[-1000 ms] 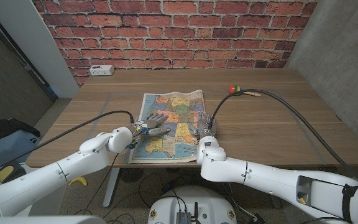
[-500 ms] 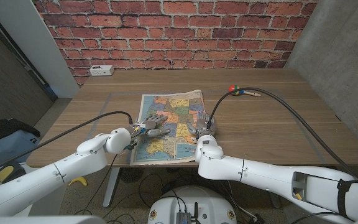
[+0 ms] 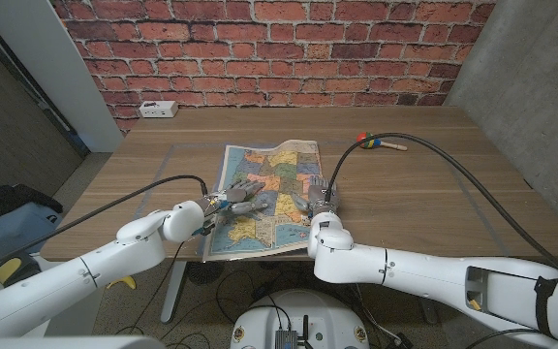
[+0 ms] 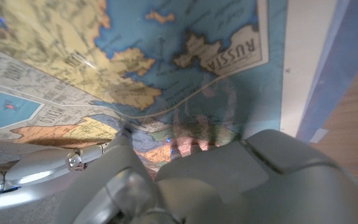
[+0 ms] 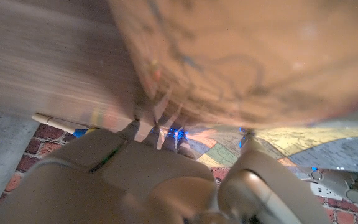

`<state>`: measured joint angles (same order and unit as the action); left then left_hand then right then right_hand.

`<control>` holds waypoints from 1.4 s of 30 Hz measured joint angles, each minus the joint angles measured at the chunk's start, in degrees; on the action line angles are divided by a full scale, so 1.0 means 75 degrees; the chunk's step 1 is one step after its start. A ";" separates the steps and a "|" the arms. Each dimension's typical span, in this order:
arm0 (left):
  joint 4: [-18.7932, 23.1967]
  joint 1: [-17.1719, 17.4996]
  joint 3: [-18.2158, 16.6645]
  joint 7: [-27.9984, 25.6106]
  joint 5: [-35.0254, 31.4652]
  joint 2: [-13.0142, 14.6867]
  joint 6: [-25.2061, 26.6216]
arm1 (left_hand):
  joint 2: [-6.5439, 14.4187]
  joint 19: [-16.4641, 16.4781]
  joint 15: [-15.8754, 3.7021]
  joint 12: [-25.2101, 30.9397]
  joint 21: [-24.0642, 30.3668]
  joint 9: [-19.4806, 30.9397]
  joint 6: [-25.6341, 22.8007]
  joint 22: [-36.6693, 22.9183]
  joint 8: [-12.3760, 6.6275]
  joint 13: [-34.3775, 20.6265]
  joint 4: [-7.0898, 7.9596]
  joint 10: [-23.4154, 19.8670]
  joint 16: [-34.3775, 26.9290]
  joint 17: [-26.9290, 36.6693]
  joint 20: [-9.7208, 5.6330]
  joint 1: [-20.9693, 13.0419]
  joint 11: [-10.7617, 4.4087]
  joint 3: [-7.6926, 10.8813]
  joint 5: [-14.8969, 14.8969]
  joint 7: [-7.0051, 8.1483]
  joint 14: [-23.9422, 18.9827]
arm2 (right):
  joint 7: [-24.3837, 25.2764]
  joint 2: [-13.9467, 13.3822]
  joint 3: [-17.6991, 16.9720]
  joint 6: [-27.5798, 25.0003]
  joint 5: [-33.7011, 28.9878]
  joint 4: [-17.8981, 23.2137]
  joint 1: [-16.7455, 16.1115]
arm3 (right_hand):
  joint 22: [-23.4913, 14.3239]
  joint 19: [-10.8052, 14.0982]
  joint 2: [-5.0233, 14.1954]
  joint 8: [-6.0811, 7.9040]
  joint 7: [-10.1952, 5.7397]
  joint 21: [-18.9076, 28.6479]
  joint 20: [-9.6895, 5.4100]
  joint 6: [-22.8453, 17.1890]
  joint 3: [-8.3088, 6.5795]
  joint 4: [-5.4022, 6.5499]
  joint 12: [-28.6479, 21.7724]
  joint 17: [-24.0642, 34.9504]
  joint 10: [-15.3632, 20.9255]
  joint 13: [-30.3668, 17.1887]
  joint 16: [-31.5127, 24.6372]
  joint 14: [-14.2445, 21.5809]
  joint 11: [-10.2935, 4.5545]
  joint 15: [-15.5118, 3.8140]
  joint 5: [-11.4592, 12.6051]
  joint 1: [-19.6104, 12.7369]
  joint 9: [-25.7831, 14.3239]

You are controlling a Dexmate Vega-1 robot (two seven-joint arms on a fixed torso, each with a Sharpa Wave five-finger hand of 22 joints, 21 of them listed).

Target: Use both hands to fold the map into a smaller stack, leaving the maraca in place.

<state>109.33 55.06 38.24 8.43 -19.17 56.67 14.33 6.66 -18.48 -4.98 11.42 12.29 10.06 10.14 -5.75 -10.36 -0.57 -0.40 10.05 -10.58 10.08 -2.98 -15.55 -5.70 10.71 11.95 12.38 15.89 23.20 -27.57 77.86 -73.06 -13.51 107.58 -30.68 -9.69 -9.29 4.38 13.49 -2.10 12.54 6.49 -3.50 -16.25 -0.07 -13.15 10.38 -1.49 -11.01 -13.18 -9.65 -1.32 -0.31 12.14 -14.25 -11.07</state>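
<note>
The colourful map (image 3: 271, 179) lies spread on the wooden table (image 3: 434, 204), its far edge slightly buckled. My left hand (image 3: 235, 197) lies on the map's left part with fingers spread over the paper. My right hand (image 3: 318, 194) sits at the map's right edge, fingers reaching onto it. The left wrist view shows the map (image 4: 104, 56) close beyond blurred fingertips (image 4: 197, 127). In the right wrist view the map (image 5: 260, 56) and fingers (image 5: 160, 121) are heavily blurred. I cannot tell whether either hand pinches the sheet. The maraca (image 3: 364, 140) lies at the far right, clear of both hands.
A white power strip (image 3: 157, 110) sits at the table's far left, by the brick wall. My right arm's black cable (image 3: 453, 170) arcs over the table past the maraca. Bare wood lies on both sides of the map.
Both hands have stayed nearly where they were on the map. The map's far edge has buckled upward. The maraca has not moved.
</note>
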 measured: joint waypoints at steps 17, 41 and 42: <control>0.0066 -0.0034 0.0050 0.0021 -0.0065 -0.0064 0.0264 | -0.0032 0.0000 -0.0028 -0.0052 -0.0053 -0.0005 0.0000 -0.0641 0.0006 -0.0662 -0.0013 0.0044 0.0059 0.0000 -0.0001 0.0032 0.0096 -0.0013 0.0000 0.0000 -0.0099 | 0.0833 -0.0556 -0.0011 -0.0013 -0.1876 0.1365 -0.0162 | -0.0060 0.2814 0.0184 0.0149 0.0108 0.0491 -0.0086 -0.2371 -0.0421 -0.0798 -0.0391 0.0229 0.2203 -0.0074 -0.0744 0.2548 0.0468 -0.0198 -0.0057 -0.0529 0.0070; 0.0186 -0.0163 0.0198 0.0106 -0.0191 -0.0185 0.1034 | -0.0101 0.0001 -0.0004 -0.0135 -0.0138 -0.0006 -0.0026 -0.0650 0.0006 -0.0662 0.0011 0.0114 0.0110 -0.0014 -0.0001 0.0101 0.0164 -0.0053 0.0000 -0.0141 -0.0071 | 0.0499 -0.0675 -0.0226 -0.0171 -0.3387 0.1727 -0.1018 | -0.0221 0.5819 0.0006 0.0738 0.0386 0.1552 -0.0294 -0.5300 -0.1935 -0.1255 -0.1551 0.1224 0.5109 -0.0575 -0.2277 0.6208 0.0654 -0.0424 -0.0179 -0.2551 -0.0084; 0.0191 -0.0163 0.0200 0.0104 -0.0187 -0.0185 0.1040 | -0.0101 0.0001 -0.0004 -0.0135 -0.0138 -0.0007 -0.0026 -0.0649 0.0006 -0.0662 0.0019 0.0115 0.0111 -0.0013 -0.0001 0.0101 0.0164 -0.0062 0.0000 -0.0141 -0.0071 | 0.0458 -0.0673 -0.0225 -0.0193 -0.3407 0.1727 -0.1029 | -0.0221 0.5805 -0.0003 0.0738 0.0374 0.1552 -0.0307 -0.5288 -0.1935 -0.1255 -0.1551 0.1224 0.5109 -0.0575 -0.2277 0.6208 0.0654 -0.0424 -0.0179 -0.2542 -0.0084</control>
<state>110.76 53.83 39.74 9.21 -20.57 55.28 22.13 5.91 -18.47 -5.01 10.41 11.26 10.02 9.95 -10.62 -10.31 -5.53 -0.25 10.91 -9.75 9.98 -2.99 -14.79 -4.47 10.25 11.95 11.33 15.36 26.63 -32.62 76.17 -74.51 -39.07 120.54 -38.40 -11.35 34.25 4.36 19.03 0.71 24.18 4.19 -43.16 -30.77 -9.48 -24.78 19.56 36.82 -15.32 -30.26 36.91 3.59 -3.49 10.80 -33.32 -11.70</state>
